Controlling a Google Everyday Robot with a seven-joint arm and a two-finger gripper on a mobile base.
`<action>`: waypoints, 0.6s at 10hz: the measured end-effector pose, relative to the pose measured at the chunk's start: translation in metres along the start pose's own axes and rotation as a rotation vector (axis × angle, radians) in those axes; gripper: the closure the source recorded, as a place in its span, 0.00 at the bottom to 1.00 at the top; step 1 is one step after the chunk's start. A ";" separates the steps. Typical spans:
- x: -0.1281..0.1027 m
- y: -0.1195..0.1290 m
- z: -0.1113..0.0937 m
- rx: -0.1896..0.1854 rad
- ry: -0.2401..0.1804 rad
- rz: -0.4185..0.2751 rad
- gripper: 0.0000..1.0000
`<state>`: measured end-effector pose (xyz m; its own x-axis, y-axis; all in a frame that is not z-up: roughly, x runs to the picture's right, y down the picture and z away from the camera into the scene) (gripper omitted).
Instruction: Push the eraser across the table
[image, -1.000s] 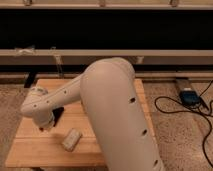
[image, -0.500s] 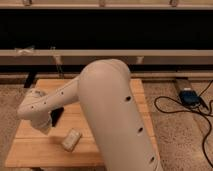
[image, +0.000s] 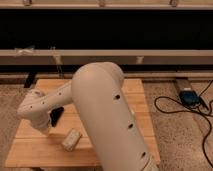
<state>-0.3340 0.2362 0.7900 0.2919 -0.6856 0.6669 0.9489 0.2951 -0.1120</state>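
The eraser (image: 56, 116) is a small black block on the left part of the light wooden table (image: 135, 107). My gripper (image: 45, 129) hangs at the end of the white arm, low over the table's left side. It is just left of the eraser, close against it. I cannot tell if they touch. My big white arm (image: 100, 110) covers the middle of the table.
A pale beige rounded block (image: 71, 140) lies near the table's front edge, right of the gripper. A blue device (image: 189, 96) with black cables lies on the floor to the right. A dark wall with rails runs behind the table.
The wrist has sunk a little and shifted slightly. The eraser and the beige block have hardly moved.
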 end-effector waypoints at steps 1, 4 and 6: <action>0.004 -0.001 0.004 -0.005 -0.002 0.001 1.00; 0.021 -0.001 0.006 -0.008 0.005 0.015 1.00; 0.035 0.001 0.005 -0.006 0.012 0.030 1.00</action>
<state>-0.3239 0.2161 0.8171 0.3220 -0.6841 0.6544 0.9403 0.3117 -0.1368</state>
